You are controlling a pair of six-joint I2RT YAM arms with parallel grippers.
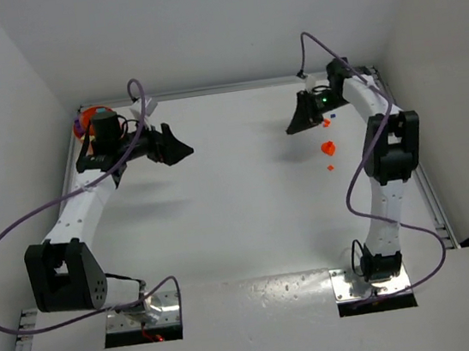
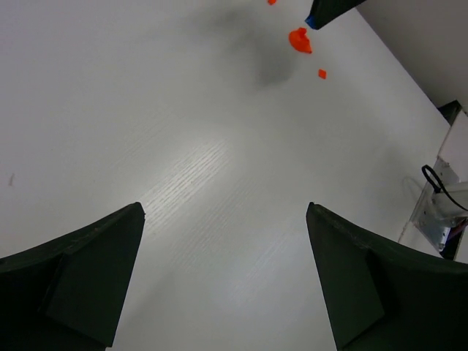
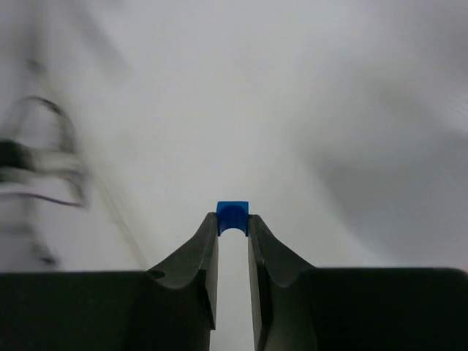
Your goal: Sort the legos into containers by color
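My right gripper [image 3: 232, 223] is shut on a small blue lego [image 3: 232, 218], pinched at the very tips of its fingers. In the top view this gripper [image 1: 295, 126] hangs over the far right of the table. Three orange legos [image 1: 328, 147] lie on the table just right of it, and the left wrist view shows them too [image 2: 299, 40]. My left gripper [image 1: 181, 150] stands wide open over bare table with nothing between its fingers [image 2: 88, 270]. The orange bowl [image 1: 87, 117] sits at the far left corner, mostly hidden behind the left wrist.
A tiny blue piece [image 1: 333, 114] lies by the right arm's wrist. White walls close in the table on the left, far and right sides. Purple cables loop from both arms. A metal rail [image 1: 435, 201] runs along the right edge.
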